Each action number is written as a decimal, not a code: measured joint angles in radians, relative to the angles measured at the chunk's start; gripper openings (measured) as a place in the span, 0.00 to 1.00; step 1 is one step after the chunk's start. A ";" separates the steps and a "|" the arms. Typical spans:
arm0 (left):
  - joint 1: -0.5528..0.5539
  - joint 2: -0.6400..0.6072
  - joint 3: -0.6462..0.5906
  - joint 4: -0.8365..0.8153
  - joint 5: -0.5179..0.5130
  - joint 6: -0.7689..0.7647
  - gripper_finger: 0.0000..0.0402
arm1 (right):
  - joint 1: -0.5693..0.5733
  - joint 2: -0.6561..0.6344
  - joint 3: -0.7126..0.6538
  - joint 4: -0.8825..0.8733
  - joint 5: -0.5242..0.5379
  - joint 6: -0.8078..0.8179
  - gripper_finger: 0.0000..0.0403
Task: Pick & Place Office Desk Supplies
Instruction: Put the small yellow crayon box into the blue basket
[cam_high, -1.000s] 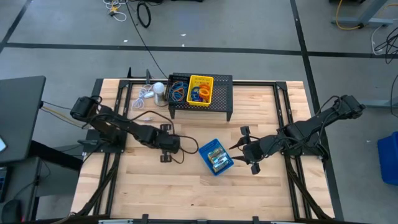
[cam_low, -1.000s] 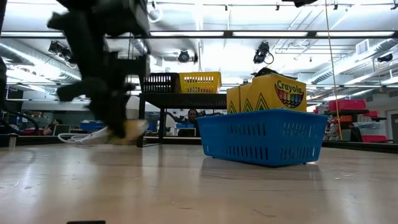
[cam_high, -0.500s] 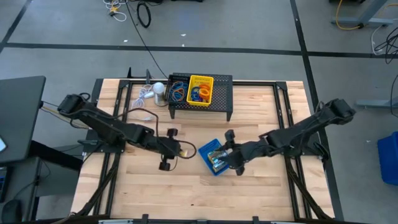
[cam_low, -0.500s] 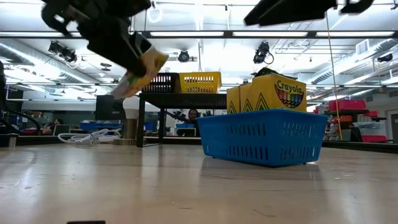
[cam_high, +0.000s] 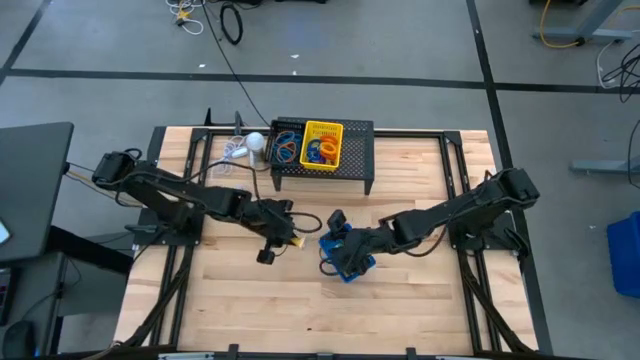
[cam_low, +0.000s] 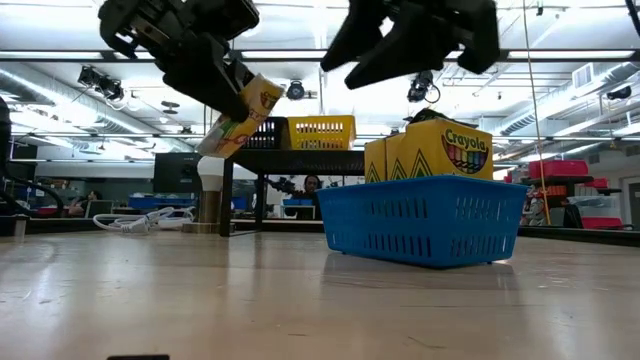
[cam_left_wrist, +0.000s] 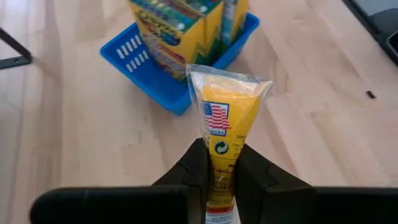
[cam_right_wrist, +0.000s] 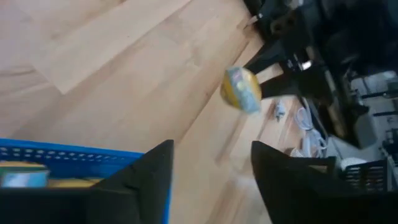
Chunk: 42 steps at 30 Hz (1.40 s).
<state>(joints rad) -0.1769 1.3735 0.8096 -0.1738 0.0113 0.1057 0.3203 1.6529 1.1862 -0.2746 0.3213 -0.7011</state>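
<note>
Item: wooden counter (cam_high: 420, 310), seen from above, with two dark arms meeting near its middle. Left claw (cam_left_wrist: 219, 163): clamped on one soft yellow packet in clear wrap, held off the counter and tilted in the low view (cam_low: 240, 115); in the overhead view the packet shows only as a small pale tip (cam_high: 295, 240) at the claw's end, at about 9 o'clock from the blue tray and just beside it. Blue tray (cam_high: 345, 262): mesh, resting on the counter at centre, largely covered from above by the right arm; the low view shows its side wall (cam_low: 425, 222) whole. Crayon boxes in the tray (cam_low: 440, 150): standing upright, tops above the rim; the exact count cannot be read, as they overlap. Right claw (cam_high: 335, 240): fingers spread wide, empty, hovering over the tray's 10 o'clock edge; its tips are dark shapes only in the low view (cam_low: 410, 40). Black mesh stand (cam_high: 355, 155): at 12 o'clock on the counter, carrying a yellow tray (cam_high: 322, 143) and a black tray (cam_high: 287, 145), both holding coloured rubber-band loops (cam_high: 322, 152) too small to count. White round object (cam_high: 256, 142) with cord: just beside the stand at its 9 o'clock.
</note>
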 joint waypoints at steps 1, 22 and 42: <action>0.005 0.000 0.000 0.000 0.003 0.006 0.12 | -0.003 0.005 0.009 0.001 0.000 -0.012 0.56; 0.126 0.008 0.001 0.127 0.174 0.071 0.12 | -0.051 0.083 0.015 0.180 0.025 -0.240 0.67; 0.140 0.072 0.001 0.212 0.242 0.089 0.12 | -0.078 0.101 0.013 0.213 -0.034 -0.333 0.38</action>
<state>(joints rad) -0.0364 1.4460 0.8104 0.0378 0.2529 0.1942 0.2424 1.7537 1.1992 -0.0619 0.2875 -1.0338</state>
